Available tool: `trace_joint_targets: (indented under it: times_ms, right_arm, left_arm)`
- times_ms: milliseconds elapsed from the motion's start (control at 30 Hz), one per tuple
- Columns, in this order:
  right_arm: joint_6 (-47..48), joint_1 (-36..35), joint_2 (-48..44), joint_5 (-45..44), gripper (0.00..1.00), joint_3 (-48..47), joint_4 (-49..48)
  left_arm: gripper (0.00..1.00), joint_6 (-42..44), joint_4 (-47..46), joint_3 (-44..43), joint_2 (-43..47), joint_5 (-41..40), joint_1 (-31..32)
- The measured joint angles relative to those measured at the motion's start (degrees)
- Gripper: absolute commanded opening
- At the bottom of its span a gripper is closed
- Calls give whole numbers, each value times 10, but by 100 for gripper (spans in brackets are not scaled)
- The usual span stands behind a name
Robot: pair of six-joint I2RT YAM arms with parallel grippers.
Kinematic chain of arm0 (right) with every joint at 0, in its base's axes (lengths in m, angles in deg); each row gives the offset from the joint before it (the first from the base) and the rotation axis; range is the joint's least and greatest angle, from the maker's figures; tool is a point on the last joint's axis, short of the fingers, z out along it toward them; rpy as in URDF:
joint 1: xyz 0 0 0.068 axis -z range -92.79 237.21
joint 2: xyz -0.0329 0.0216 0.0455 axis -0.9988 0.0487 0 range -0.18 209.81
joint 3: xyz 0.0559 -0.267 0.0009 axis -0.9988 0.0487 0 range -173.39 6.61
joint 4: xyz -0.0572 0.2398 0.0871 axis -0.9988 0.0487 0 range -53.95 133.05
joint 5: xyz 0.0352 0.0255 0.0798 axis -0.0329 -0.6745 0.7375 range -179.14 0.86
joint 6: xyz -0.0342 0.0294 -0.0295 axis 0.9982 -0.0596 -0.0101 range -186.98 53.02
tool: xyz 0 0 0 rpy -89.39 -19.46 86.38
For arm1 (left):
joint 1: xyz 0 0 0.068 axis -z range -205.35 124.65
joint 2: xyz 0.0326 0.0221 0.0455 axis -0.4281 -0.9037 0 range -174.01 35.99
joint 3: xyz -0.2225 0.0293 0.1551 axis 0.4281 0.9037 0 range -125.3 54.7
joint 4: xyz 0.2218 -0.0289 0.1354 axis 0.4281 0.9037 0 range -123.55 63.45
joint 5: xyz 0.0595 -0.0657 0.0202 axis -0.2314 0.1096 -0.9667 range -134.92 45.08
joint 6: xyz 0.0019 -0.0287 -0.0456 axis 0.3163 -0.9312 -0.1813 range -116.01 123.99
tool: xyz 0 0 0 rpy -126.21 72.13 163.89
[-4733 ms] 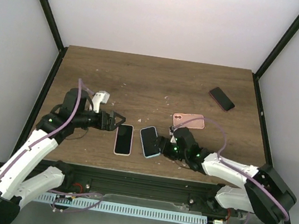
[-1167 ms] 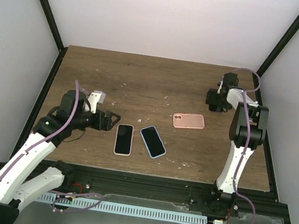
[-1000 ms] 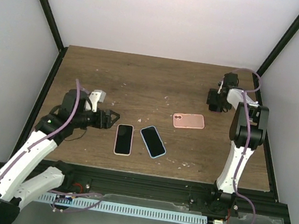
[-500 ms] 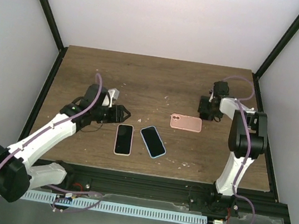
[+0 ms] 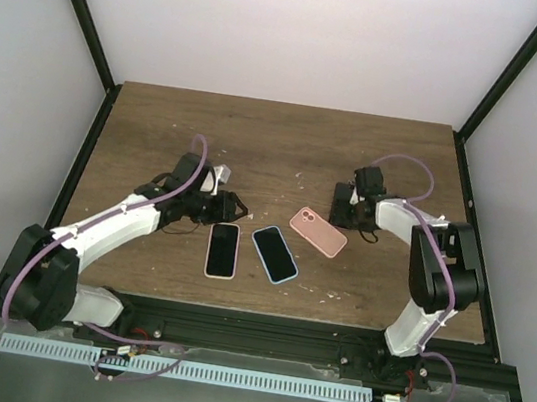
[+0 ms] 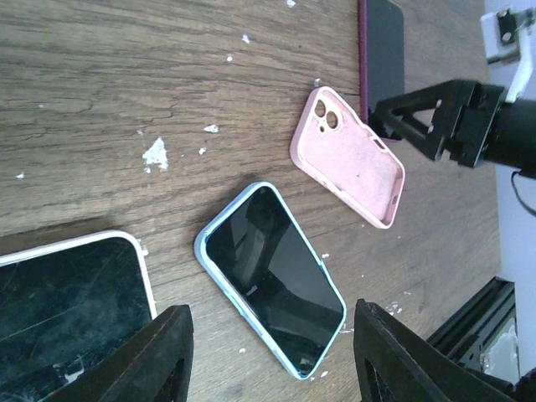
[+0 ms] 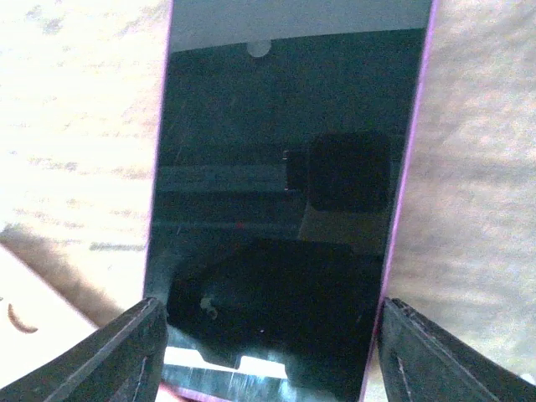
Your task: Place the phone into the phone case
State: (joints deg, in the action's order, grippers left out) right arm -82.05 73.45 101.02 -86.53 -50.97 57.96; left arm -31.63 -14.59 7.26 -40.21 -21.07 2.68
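Left arm [image 5: 113, 227] reaching forward and inward, wrist raised; left gripper [image 5: 223, 204] pointing right, jaws apart, holding nothing; right arm [image 5: 405, 218] bent back toward centre, elbow raised; right gripper [image 5: 346, 201] low, fingers [image 7: 126, 356] spread wide, grip unclear

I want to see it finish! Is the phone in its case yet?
Not yet. Done: two other phones are in their cases; the pink case looks empty. In hand: the right gripper has its fingers either side of the dark phone. The left gripper hangs open by the white phone. Left: lifting a phone and pressing it in.
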Motion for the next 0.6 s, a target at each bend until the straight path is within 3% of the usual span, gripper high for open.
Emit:
trace_joint_targets:
  times_ms: [233, 333, 433, 600]
  right_arm:
    - [-23, -29, -47, 21, 68, 57, -16]
    - [-34, -42, -53, 14, 78, 60, -10]
    - [-50, -49, -54, 1, 80, 56, 0]
    - [-79, -52, -52, -16, 70, 47, 17]
  left_arm:
    - [54, -4, -28, 10, -3, 15, 1]
    - [54, -8, -41, 15, -10, 24, 2]
    - [54, -15, -59, 18, -28, 33, 2]
    - [52, -35, -104, 20, -63, 52, 8]
